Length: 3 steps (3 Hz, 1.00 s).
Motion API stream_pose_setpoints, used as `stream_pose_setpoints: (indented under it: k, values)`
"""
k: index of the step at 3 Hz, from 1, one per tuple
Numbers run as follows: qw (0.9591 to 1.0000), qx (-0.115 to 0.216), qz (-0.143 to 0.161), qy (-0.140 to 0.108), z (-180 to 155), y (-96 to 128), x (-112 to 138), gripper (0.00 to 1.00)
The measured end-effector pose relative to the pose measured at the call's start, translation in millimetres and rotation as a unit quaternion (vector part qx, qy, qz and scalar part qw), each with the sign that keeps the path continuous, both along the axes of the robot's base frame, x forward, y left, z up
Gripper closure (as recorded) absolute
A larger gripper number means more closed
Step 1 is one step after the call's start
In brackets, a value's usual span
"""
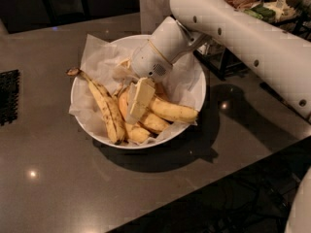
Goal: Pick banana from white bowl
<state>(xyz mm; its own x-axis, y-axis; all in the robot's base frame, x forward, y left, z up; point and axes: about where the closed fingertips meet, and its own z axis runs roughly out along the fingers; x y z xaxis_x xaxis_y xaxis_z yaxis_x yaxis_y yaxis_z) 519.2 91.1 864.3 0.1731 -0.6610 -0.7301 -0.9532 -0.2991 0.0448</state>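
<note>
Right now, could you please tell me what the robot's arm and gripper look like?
The arm is a thick, smooth white tube with rounded joints and small dark dots along its shell. Its wrist housing is also white, with a thin tan ring and a patch of tiny vent holes. The gripper, over the bananas in the white bowl, is pale cream. No loose cables show.

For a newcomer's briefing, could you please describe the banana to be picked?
Find the white bowl on the dark counter. The banana lies along its left side, left of the end effector in mid-bowl. Unlike the cleaner yellow bananas right of it, it is brown-speckled, with a long thin stem.
</note>
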Motion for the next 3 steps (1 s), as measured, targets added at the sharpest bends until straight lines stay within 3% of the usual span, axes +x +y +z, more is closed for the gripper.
stream_pose_setpoints:
  k: [1, 2, 3]
  values:
    - [0.9993, -0.028, 0.005, -0.023, 13.9, 4.4, -15.7, 0.00]
    - [0.9962, -0.066, 0.016, -0.054, 31.2, 12.6, -37.4, 0.00]
    - [0.9962, -0.066, 0.016, -0.054, 31.1, 12.6, -37.4, 0.00]
